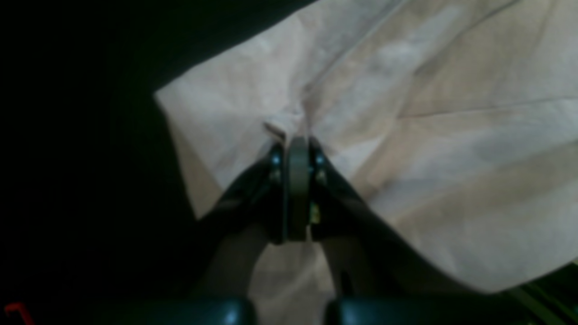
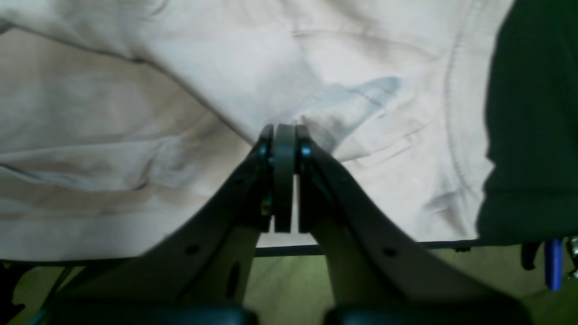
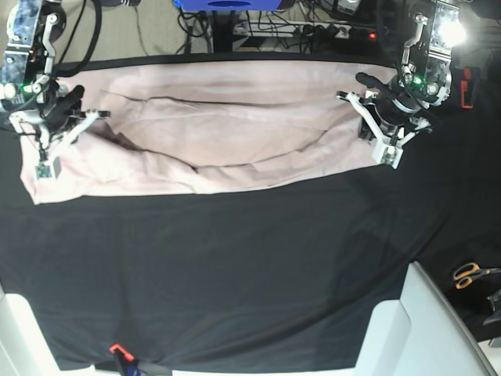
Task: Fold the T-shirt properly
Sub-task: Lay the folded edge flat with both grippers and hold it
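Left gripper [image 1: 298,135]: my jaws are pressed together, pinching a fold of the T-shirt [image 3: 227,133] at its edge.
Right gripper [image 2: 284,128]: my jaws are clenched too, with a fold of the same fabric caught at the tips.
T-shirt place: it lies stretched across the far part of the black table cover [image 3: 235,266], between my two grippers.
Count: one T-shirt, two grippers, one pair of scissors [image 3: 472,273] well apart from the shirt.
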